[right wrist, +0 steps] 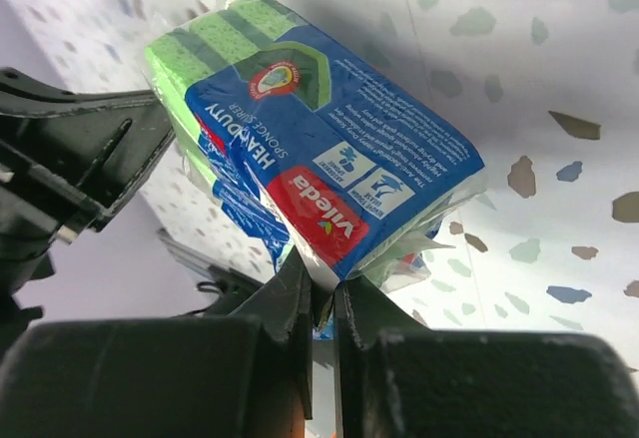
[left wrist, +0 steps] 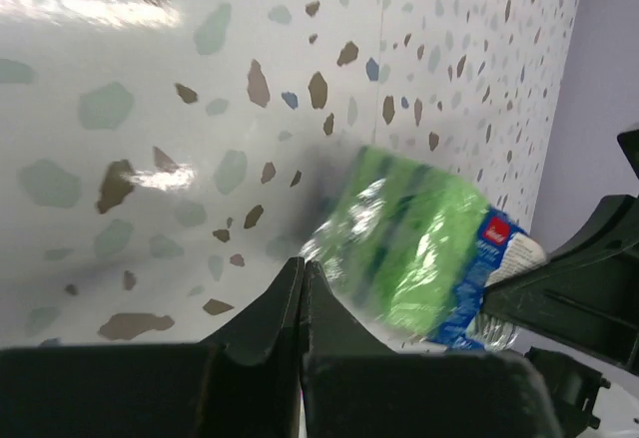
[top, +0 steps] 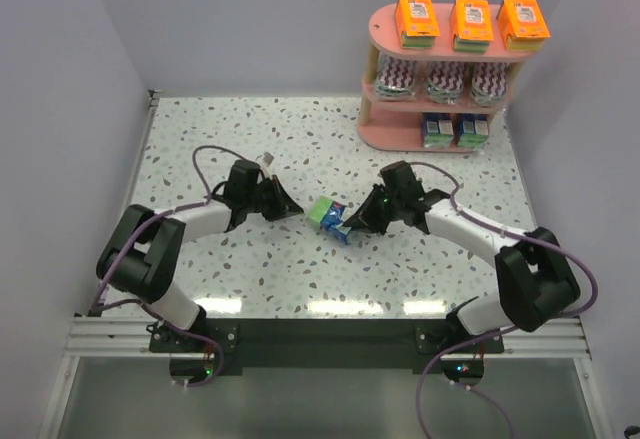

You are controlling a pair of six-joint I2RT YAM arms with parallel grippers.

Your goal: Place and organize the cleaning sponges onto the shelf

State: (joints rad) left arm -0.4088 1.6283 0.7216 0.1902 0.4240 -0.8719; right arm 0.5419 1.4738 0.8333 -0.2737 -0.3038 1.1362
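The pink three-tier shelf (top: 400,137) stands at the far right. Three orange packs (top: 472,22) sit on its top board, three purple-white zigzag packs (top: 446,81) on the middle board, and two blue-green boxes (top: 455,130) on the bottom board. A third blue-green sponge pack (top: 328,217) is at mid-table, low over the surface. My right gripper (top: 352,226) is shut on its clear wrap edge (right wrist: 324,288); the pack (right wrist: 310,129) fills that view. My left gripper (top: 294,207) is shut and empty, its tips (left wrist: 303,263) right beside the pack (left wrist: 419,258).
The speckled table (top: 220,139) is bounded by grey walls at the left, back and right. The bottom board has a bare stretch (top: 395,139) left of the two boxes. The two arms face each other at mid-table.
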